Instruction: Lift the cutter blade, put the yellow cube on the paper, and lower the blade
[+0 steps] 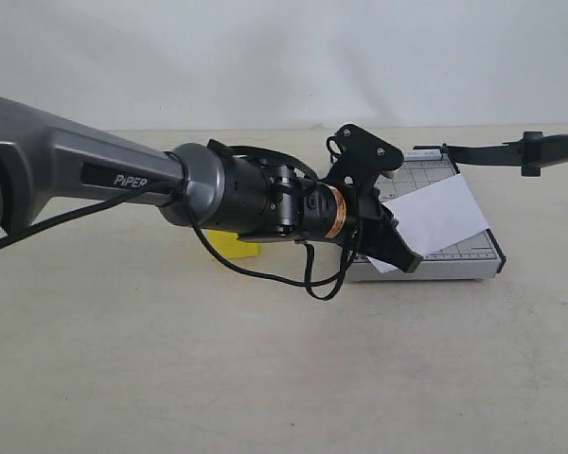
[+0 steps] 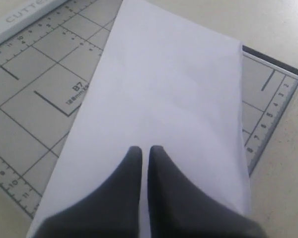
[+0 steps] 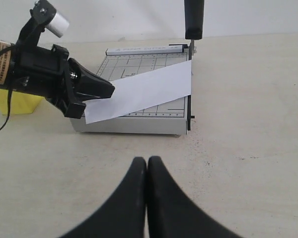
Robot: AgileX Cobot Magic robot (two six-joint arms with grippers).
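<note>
Yellow cube (image 3: 15,101): it sits on the table (image 3: 238,148) at the left edge of the right wrist view, left of the cutter base (image 3: 134,124) and off the paper (image 3: 144,89). My left arm (image 1: 76,170) partly hides it.
Cube handling: I judge it light, rigid and smooth-sided. I would pinch two opposite flat faces squarely at mid-height so it cannot twist out.
Left gripper (image 2: 145,148): clenched on nothing, with its tips over the paper's lower-left end. The cube lies back beside its wrist, so I must retreat left and open first.
Paper: it lies slanted across the base. It looks flimsy and I expect it to shift if nudged.
Cutter blade (image 3: 193,20): raised, at upper middle of the right wrist frame.
Right gripper (image 3: 147,159): clenched and empty over bare table, well apart from the cube.
</note>
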